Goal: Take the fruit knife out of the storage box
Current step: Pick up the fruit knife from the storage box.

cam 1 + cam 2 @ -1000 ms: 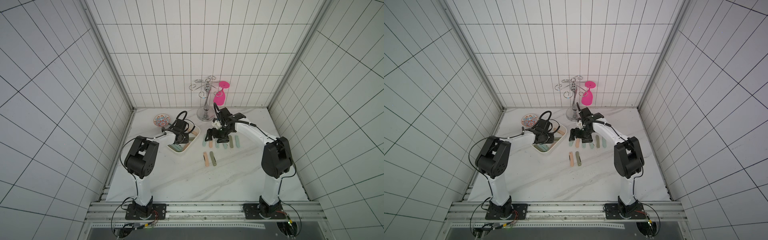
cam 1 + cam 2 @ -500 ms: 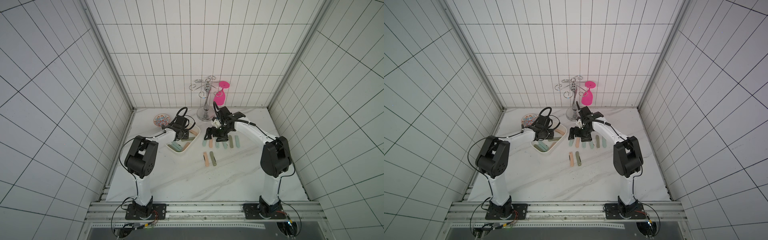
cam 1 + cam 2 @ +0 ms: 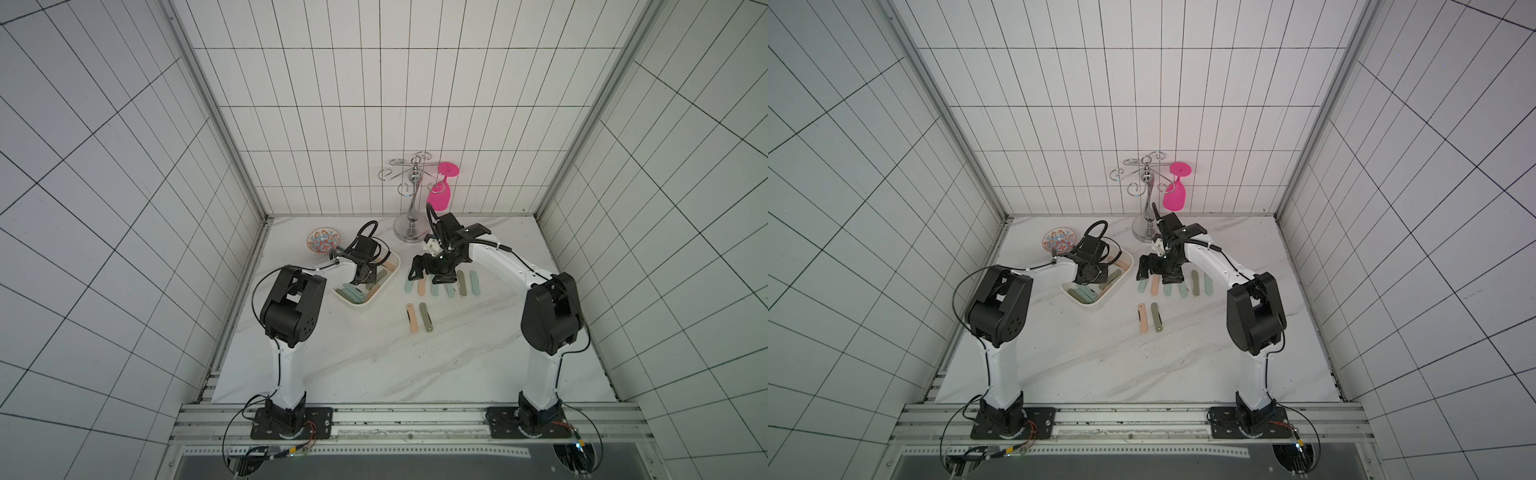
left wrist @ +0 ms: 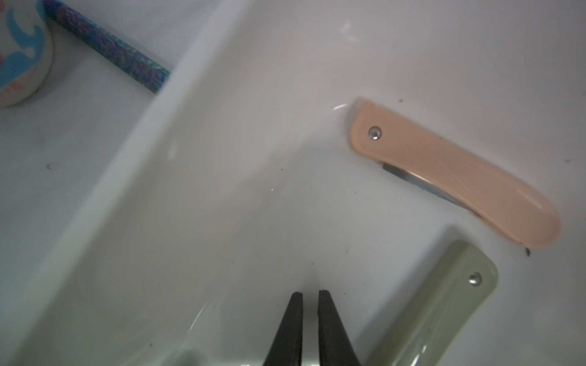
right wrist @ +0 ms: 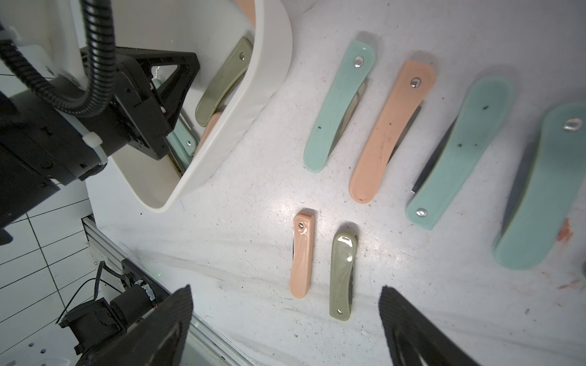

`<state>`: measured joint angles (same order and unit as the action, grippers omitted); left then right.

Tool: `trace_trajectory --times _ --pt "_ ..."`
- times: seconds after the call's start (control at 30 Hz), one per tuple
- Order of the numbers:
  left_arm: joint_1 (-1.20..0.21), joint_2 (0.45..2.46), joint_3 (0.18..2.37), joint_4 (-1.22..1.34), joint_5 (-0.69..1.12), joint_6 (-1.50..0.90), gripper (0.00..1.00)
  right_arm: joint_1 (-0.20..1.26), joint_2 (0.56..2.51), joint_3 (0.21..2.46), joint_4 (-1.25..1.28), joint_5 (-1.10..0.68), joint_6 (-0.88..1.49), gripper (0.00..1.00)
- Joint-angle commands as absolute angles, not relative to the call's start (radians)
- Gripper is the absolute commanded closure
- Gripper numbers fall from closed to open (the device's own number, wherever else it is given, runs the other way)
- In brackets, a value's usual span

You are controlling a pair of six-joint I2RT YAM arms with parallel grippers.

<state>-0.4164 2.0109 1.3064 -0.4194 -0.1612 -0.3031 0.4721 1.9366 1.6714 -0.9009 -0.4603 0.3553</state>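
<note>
The storage box point(image 5: 250, 107) is plain glossy white, and in it lie a peach fruit knife point(image 4: 453, 177) and an olive-green fruit knife point(image 4: 444, 304), each with a silver rivet. On the white, grey-veined marble surface point(image 3: 374, 365) lie mint knives point(image 5: 339, 107) beside more peach and olive ones. Further back are an orange-and-blue flower-patterned bowl point(image 3: 323, 241), a hot-pink glass point(image 3: 439, 198) and a chrome rack point(image 3: 409, 235), against white tiled walls point(image 3: 374, 104) with dark grout.

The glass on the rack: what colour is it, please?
Pink; the glass shows best in a top view.
</note>
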Motion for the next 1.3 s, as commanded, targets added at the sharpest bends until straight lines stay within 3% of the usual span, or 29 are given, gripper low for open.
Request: trace_trajectory --times 0.0,0.1,0.27,0.37,1.27 --pt "-0.426 1.962 1.253 -0.423 -0.156 -0.329 0.86 0.481 1.946 1.686 -0.927 -0.479 0.339 0.07" --pt "-0.425 1.936 1.239 -0.412 -0.157 -0.336 0.84 0.484 1.951 1.690 -0.928 -0.483 0.339 0.07" --pt "-0.420 1.890 1.241 -0.381 -0.141 -0.339 0.66 0.487 1.952 1.690 -0.927 -0.482 0.339 0.07" --pt "-0.422 1.870 1.244 -0.363 -0.112 -0.335 0.60 0.488 1.948 1.684 -0.927 -0.480 0.339 0.07" --pt "-0.446 2.014 1.340 -0.515 -0.012 -0.220 0.52 0.502 1.958 1.699 -0.932 -0.479 0.342 0.06"
